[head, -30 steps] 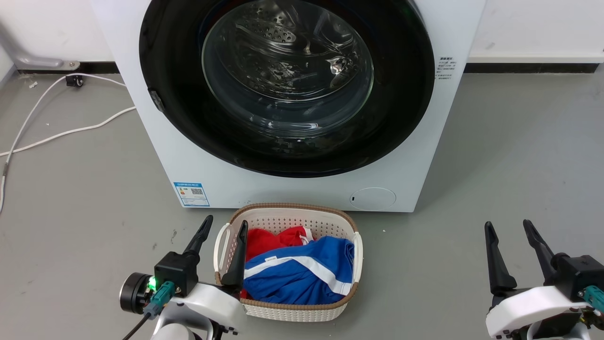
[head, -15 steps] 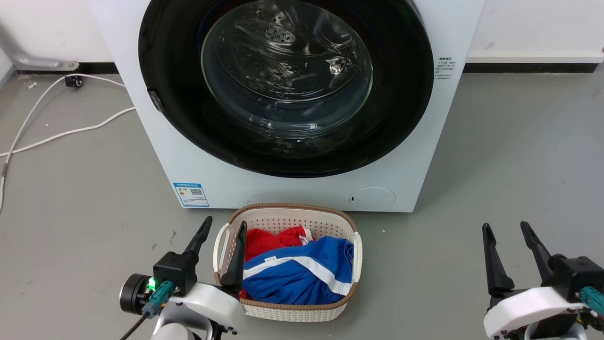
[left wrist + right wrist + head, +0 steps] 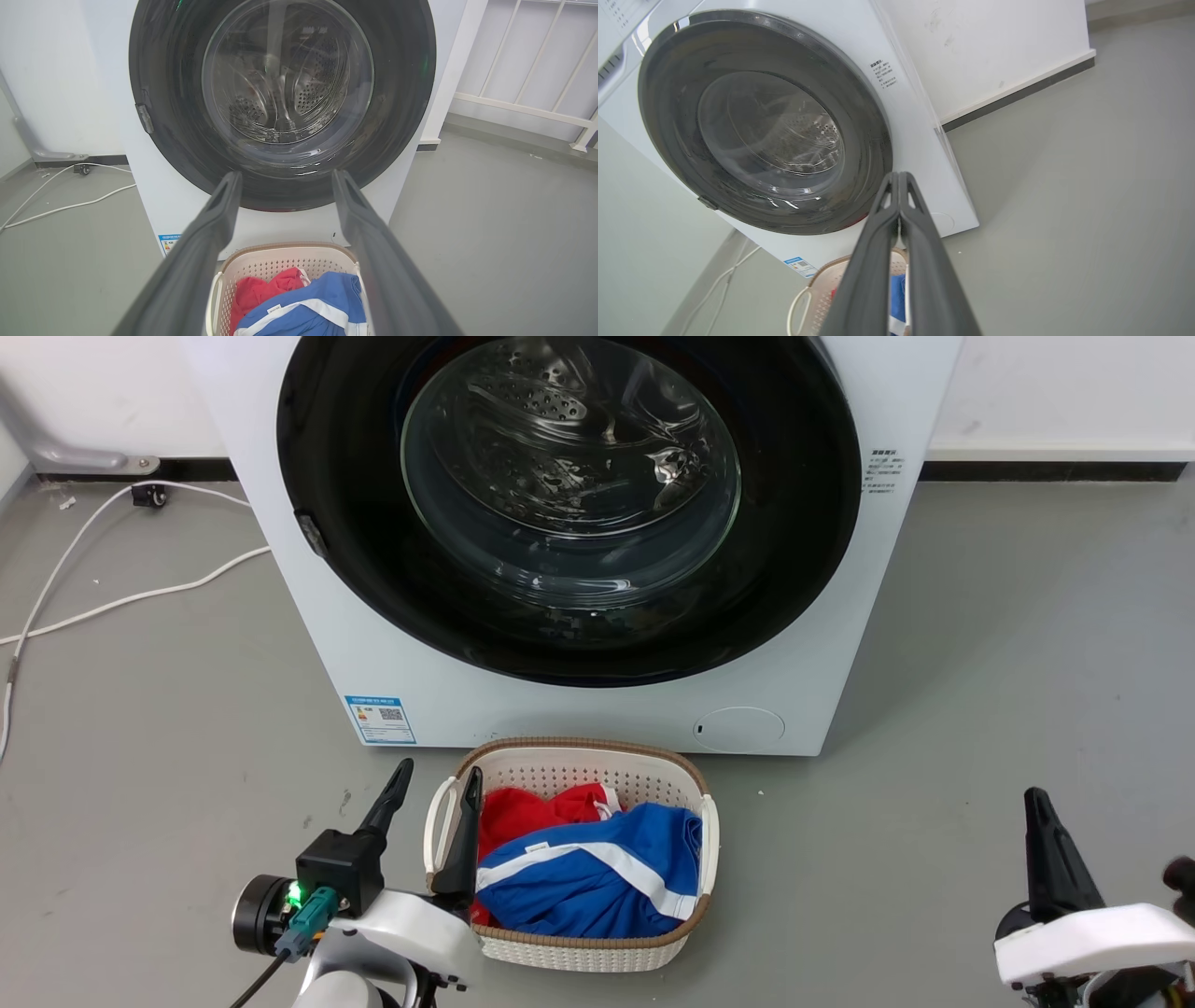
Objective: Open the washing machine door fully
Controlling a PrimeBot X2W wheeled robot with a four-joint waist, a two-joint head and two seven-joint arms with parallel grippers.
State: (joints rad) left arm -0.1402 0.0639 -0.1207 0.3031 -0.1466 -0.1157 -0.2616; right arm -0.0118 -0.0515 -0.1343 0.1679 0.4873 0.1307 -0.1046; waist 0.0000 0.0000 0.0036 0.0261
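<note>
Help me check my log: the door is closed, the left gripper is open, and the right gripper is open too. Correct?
Not quite: the right gripper is shut, its fingers pressed together in the right wrist view. The door is closed and the left gripper is open.

Glossy black washing machine door [image 3: 568,499], clear glass centre; perforated plastic basket [image 3: 569,773]

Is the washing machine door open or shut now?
Shut. The washing machine door lies flush against the white machine front in all three views.
</note>
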